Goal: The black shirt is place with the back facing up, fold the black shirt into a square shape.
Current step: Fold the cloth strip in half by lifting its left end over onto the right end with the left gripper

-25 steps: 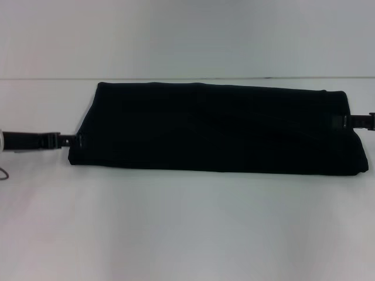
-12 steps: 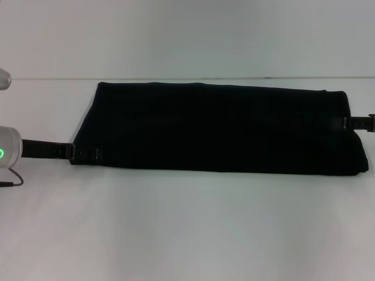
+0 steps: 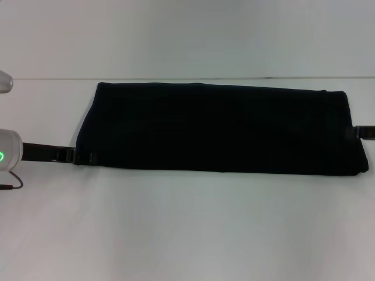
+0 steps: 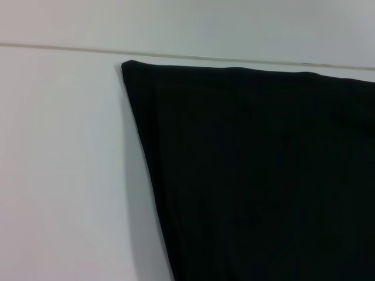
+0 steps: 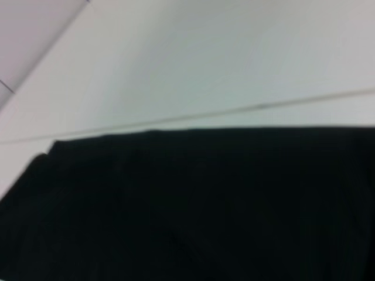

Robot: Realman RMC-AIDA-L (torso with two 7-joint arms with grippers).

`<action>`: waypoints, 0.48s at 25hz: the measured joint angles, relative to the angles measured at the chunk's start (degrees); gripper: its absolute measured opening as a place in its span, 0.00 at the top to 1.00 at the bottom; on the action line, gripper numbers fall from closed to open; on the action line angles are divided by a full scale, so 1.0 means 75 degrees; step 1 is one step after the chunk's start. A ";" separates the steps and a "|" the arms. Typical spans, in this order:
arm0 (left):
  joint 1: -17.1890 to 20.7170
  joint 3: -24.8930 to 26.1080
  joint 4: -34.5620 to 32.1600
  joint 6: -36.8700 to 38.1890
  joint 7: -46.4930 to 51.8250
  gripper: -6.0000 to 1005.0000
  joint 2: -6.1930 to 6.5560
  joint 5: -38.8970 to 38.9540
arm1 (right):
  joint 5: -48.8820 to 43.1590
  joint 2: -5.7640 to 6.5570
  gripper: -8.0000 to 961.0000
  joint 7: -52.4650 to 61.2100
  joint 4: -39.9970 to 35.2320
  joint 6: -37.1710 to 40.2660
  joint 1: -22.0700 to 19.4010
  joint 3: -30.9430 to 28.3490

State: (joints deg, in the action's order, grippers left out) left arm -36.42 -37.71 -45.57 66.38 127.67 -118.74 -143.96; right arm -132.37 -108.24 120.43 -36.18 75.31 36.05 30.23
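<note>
A white table (image 3: 187, 228) carries everything. At its left end, the left gripper (image 3: 82, 157) meets the black shirt (image 3: 220, 129); whether it grips cannot be told. The shirt's long band runs left-right. At the right end, the right gripper (image 3: 358, 133) is equally unclear. Folding squarely probably needs edges aligned.

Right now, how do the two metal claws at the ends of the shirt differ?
The left gripper reaches onto the near-left corner of the black shirt, only a little of its arm showing; the right gripper just meets the right edge, barely in view. Both are slim, black and low over the white table.
</note>
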 joint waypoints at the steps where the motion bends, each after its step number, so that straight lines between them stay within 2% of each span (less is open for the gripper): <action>1: -0.0002 0.0000 0.0003 0.0001 -0.0001 0.26 0.0000 -0.0001 | -0.0151 0.0016 0.25 0.0103 -0.0003 0.0003 -0.0015 0.0001; 5: -0.0028 0.0000 0.0065 -0.0018 -0.0021 0.32 0.0007 -0.0001 | -0.0497 0.0042 0.25 0.0281 -0.0009 -0.0005 -0.0063 -0.0004; 7: -0.0034 0.0000 0.0089 -0.0026 -0.0035 0.59 0.0017 -0.0001 | -0.0597 0.0042 0.26 0.0345 -0.0004 -0.0035 -0.0085 -0.0015; 12: -0.0035 0.0000 0.0100 -0.0032 -0.0069 0.78 0.0022 -0.0009 | -0.0684 0.0035 0.29 0.0404 0.0056 -0.0124 -0.0096 -0.0021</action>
State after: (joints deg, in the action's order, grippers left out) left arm -36.68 -37.71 -44.82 66.14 127.15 -118.58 -144.03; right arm -137.50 -107.97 123.46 -35.77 74.38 35.33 30.07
